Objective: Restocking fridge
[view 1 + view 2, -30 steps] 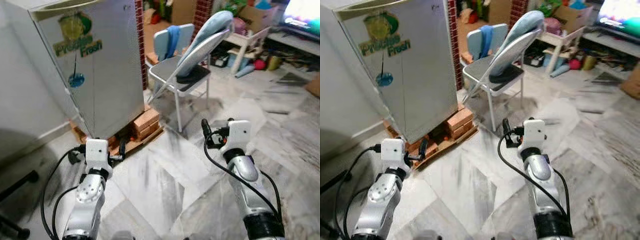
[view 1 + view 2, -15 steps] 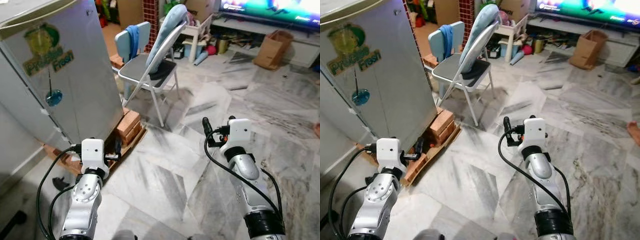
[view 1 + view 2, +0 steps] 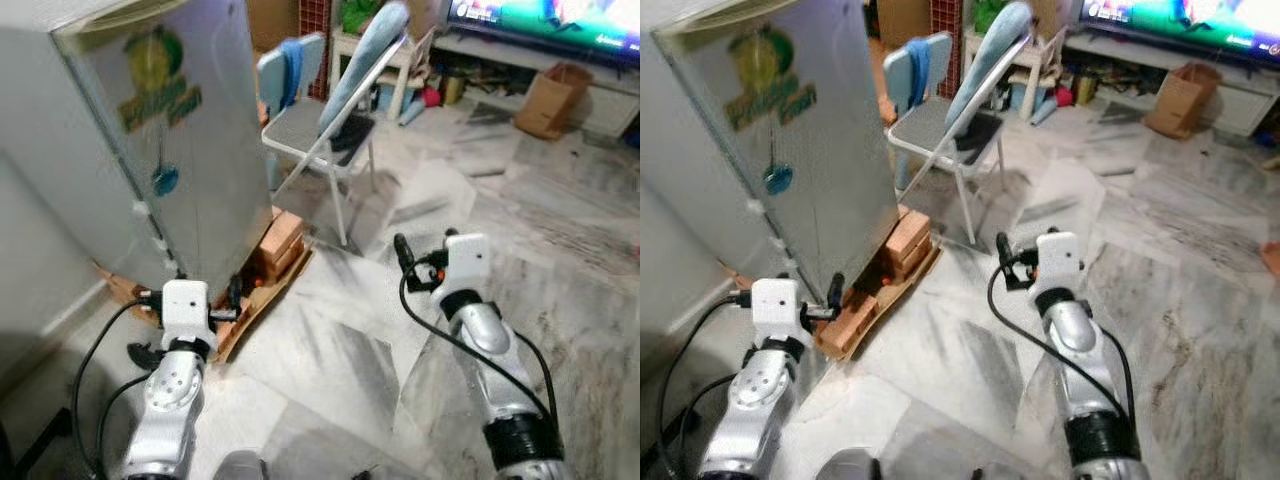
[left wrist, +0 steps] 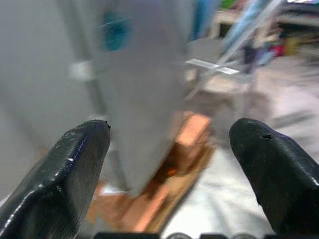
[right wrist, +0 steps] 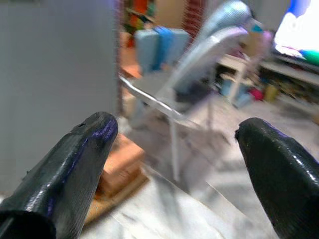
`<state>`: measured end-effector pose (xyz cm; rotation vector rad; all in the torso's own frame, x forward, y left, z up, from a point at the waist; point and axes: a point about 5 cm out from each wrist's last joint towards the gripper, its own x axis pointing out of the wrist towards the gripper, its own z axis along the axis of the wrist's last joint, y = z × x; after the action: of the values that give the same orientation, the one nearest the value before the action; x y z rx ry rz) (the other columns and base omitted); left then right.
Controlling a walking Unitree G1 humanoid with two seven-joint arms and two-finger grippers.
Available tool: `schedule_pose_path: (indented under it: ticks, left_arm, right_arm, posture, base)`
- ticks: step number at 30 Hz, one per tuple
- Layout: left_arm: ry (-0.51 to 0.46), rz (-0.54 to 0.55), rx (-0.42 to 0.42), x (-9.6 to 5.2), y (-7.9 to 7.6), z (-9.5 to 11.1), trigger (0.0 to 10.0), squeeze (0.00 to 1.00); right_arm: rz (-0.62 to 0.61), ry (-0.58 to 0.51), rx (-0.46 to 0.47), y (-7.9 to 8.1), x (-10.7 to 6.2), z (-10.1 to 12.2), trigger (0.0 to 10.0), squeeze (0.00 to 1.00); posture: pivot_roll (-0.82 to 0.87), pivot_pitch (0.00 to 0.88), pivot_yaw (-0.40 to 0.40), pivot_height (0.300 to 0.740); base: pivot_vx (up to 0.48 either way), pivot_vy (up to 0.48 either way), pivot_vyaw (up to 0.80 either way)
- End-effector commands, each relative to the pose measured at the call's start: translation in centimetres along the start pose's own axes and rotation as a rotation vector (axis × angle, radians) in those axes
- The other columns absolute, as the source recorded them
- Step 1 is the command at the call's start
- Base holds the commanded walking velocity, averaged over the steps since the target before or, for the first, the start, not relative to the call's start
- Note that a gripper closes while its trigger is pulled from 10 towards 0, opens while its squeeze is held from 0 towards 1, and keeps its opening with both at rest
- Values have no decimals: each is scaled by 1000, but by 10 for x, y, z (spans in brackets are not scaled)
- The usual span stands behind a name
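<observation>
We see grey fridge (image 3: pixel 170 150), door shut, green sticker on front, standing on bricks (image 3: pixel 282 245) and wooden board. Folding chair (image 3: pixel 318 130) just beside fridge, blue cushion (image 3: pixel 365 55) leaning against chair's backrest. Our left gripper (image 4: pixel 169 164) held low near fridge's bottom corner, 2 black fingers (image 4: pixel 75 169) spread apart, nothing between. Our right gripper (image 5: pixel 179 164) farther from fridge, over marble floor (image 3: pixel 560 230), fingers also apart, empty. Cardboard box (image 3: pixel 548 86) well beyond chair.

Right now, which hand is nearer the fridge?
Left. The left hand sits just below the fridge corner, by the bricks. The right hand is out over the floor.
</observation>
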<state>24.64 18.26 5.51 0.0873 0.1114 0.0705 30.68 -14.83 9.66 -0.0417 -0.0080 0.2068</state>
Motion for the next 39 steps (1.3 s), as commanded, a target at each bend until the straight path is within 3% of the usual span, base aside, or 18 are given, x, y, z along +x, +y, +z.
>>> schedule_pose_path:
  ticks: [1,9,22,30,38,39]
  left_arm:
    - [-16,0,-8,1,-6,4,10000,0]
    - [-13,5,-12,-2,-5,3,10000,0]
    - [-36,-41,16,4,-2,9,10000,0]
    - [-39,-49,7,-5,1,6,10000,0]
    - [-43,-52,25,-9,4,3,10000,0]
    - [-47,-74,63,-8,1,4,10000,0]
  right_arm:
    - [-8,21,-13,-7,-2,-3,10000,0]
    - [5,22,-7,-2,0,-4,10000,0]
    - [-43,41,11,-6,-10,-12,10000,0]
    - [-70,51,-5,-12,-22,-17,10000,0]
    - [-114,14,-85,-21,-26,-12,10000,0]
    - [-125,19,-91,-22,-26,-12,10000,0]
  posture:
    - [148,37,-77,740]
    - [150,48,-67,740]
    - [142,55,-43,740]
    - [127,65,-29,740]
    - [122,73,-22,740]
    - [122,74,-21,740]
  base:
    - [0,0,0]
    - [0,0,0]
    - [0,480,-206]
    - [0,480,-86]
    - [0,472,0]
    - [0,431,0]
